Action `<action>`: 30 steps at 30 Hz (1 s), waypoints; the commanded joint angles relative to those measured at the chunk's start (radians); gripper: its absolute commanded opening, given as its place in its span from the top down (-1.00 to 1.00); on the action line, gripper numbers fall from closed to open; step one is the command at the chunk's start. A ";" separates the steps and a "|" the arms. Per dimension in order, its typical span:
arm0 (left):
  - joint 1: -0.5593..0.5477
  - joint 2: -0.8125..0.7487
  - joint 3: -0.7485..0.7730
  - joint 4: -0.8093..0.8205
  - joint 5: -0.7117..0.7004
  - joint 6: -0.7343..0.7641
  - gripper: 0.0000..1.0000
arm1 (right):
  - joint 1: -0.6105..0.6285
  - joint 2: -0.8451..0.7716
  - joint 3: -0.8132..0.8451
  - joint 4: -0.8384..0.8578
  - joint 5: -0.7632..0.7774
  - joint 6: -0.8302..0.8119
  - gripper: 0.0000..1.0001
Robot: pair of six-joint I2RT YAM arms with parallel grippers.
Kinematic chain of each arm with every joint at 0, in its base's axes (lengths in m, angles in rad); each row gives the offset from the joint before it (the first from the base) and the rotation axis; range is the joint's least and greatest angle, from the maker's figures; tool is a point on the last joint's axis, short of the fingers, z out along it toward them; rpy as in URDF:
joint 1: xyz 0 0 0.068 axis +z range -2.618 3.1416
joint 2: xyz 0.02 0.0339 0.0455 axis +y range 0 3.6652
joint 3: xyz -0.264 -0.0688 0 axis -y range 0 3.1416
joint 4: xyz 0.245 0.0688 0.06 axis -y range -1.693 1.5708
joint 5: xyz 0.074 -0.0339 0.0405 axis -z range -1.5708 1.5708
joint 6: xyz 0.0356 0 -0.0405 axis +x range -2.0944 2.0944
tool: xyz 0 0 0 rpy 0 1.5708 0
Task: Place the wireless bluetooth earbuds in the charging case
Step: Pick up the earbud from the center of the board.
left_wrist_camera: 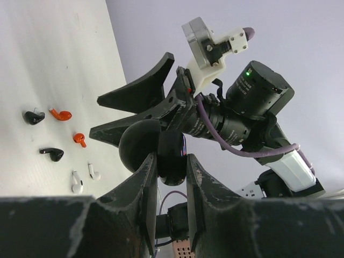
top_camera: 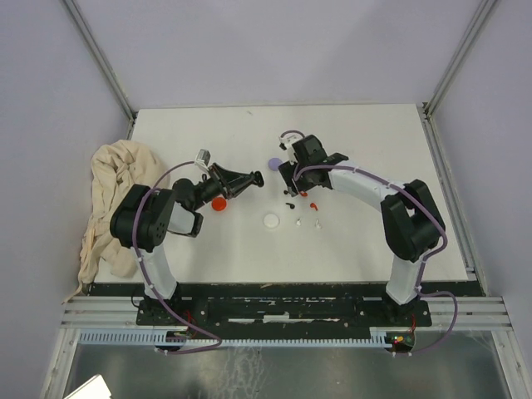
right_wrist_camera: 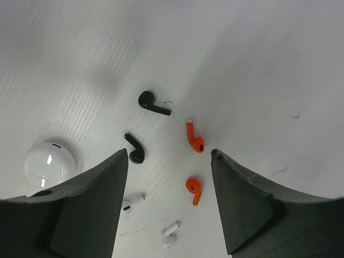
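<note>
My left gripper (left_wrist_camera: 171, 159) is shut on a black round charging case (left_wrist_camera: 173, 153) and holds it up off the table; in the top view the left gripper (top_camera: 253, 177) sits left of centre. My right gripper (right_wrist_camera: 169, 153) stands open, pointing down over the loose earbuds with nothing between its fingers. Below it lie two black earbuds (right_wrist_camera: 153, 103) (right_wrist_camera: 134, 149), two red earbuds (right_wrist_camera: 195, 138) (right_wrist_camera: 193, 188) and two white earbuds (right_wrist_camera: 131, 202) (right_wrist_camera: 171, 234). From above the right gripper (top_camera: 291, 183) hovers just beyond the earbuds (top_camera: 298, 222).
A white disc case (top_camera: 271, 221), a red disc case (top_camera: 219, 204) and a lilac disc case (top_camera: 275, 165) lie on the white table (top_camera: 374, 233). A crumpled beige cloth (top_camera: 112, 199) hangs over the left edge. Grey walls enclose the table.
</note>
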 commanded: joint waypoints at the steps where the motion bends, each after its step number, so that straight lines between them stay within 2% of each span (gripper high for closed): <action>1: 0.016 -0.004 -0.014 0.124 0.037 -0.062 0.94 | 0.019 0.072 0.137 -0.067 0.030 -0.124 -0.42; 12: 0.045 0.011 -0.030 0.186 0.057 -0.101 0.94 | 0.046 0.226 0.278 -0.121 0.038 -0.188 -0.39; 30: 0.054 0.036 -0.023 0.201 0.062 -0.111 0.94 | 0.060 0.321 0.342 -0.158 0.048 -0.227 -0.26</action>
